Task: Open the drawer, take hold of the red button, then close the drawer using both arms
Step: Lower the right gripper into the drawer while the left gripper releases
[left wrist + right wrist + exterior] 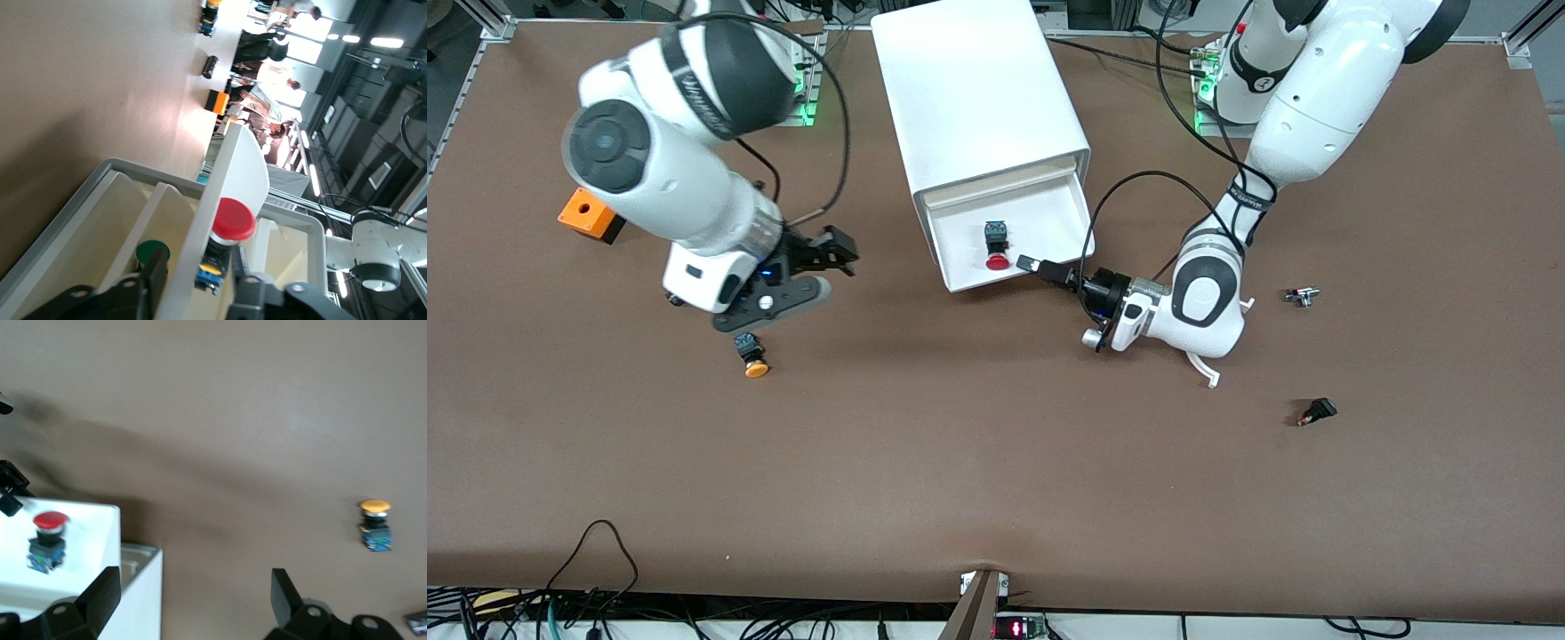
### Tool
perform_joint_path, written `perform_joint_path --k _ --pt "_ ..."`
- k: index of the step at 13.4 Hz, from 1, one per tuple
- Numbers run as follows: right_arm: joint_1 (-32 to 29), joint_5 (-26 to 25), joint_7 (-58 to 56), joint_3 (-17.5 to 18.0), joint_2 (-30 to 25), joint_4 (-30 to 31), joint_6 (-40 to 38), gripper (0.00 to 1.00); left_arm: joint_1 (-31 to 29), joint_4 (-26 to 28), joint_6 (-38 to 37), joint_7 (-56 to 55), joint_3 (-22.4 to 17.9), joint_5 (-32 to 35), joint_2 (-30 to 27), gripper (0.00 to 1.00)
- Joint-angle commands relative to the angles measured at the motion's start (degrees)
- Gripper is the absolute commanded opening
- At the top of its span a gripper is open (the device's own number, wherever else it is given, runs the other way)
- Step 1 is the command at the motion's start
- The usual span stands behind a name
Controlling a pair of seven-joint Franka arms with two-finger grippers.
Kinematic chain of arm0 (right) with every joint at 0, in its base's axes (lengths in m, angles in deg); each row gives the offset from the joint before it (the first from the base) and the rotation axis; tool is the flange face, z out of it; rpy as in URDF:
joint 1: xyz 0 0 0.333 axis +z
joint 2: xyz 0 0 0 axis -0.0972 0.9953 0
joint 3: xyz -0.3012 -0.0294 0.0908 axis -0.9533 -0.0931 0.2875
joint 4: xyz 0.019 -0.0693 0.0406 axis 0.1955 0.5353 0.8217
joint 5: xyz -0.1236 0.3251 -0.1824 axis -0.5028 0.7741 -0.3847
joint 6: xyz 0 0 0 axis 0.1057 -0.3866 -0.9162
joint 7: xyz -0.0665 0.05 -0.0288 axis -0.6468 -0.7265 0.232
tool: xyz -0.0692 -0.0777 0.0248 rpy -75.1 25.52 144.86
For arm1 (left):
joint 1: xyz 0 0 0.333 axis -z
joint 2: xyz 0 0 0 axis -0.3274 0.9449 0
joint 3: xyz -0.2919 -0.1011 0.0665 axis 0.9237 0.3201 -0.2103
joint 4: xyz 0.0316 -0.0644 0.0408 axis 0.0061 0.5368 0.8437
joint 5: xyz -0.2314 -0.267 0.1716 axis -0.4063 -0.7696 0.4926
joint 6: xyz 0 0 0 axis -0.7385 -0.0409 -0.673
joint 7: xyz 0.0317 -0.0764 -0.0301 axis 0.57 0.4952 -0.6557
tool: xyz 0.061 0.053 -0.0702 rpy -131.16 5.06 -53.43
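White plastic forms the cabinet (978,98) in the front view, standing on my brown worktop (996,462), with the drawer (1009,231) pulled out toward the camera. My red button (997,246) lies inside it, cap toward the camera. My left end effector (1033,265) is at the drawer's front lip at the left arm's end; I cannot tell there how its fingers stand. My right end effector (829,258) hangs fingers apart over the worktop, above an orange-capped button (752,354). An orange box (585,214) sits toward the right arm's end.

From my left wrist, my fingers (155,280) straddle the drawer's front wall (200,247), with the red button (227,230) just inside.

From my right wrist, my spread fingers (100,597) frame bare worktop, with the red button (48,537) in the drawer (87,540) and the orange-capped button (375,523) well apart.
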Motion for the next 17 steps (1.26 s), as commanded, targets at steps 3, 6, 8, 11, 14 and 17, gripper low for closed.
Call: perform_joint_path --k 3,6,8,11,14,17 --pt "5.4 0.2 9.7 -0.5 2.6 -2.0 0.8 1.00 -5.4 0.7 -0.3 -11.7 -0.8 16.1 -9.6 1.00" --pt "9.7 -0.3 17.6 -0.5 4.3 -2.0 1.6 1.00 -8.2 0.2 -0.3 -13.8 -0.9 26.9 -13.2 1.00" --pt "12.9 -0.4 20.2 -0.5 5.2 -2.0 2.7 1.00 -9.0 -1.8 -0.3 -19.2 -0.9 37.1 -16.3 1.00" --pt "18.5 -4.6 28.2 -0.5 8.0 -2.0 4.7 1.00 -9.4 -3.4 -1.6 -26.8 -0.8 50.9 -21.4 1.00" --pt "20.9 -5.0 29.1 -0.6 9.9 -2.0 6.3 1.00 -8.8 -4.8 -2.1 -27.1 0.3 67.1 -25.5 1.00" --pt "21.7 -5.1 29.1 -0.6 11.6 -2.0 8.1 0.97 -8.8 -4.9 -2.0 -27.0 0.4 71.8 -26.3 1.00"
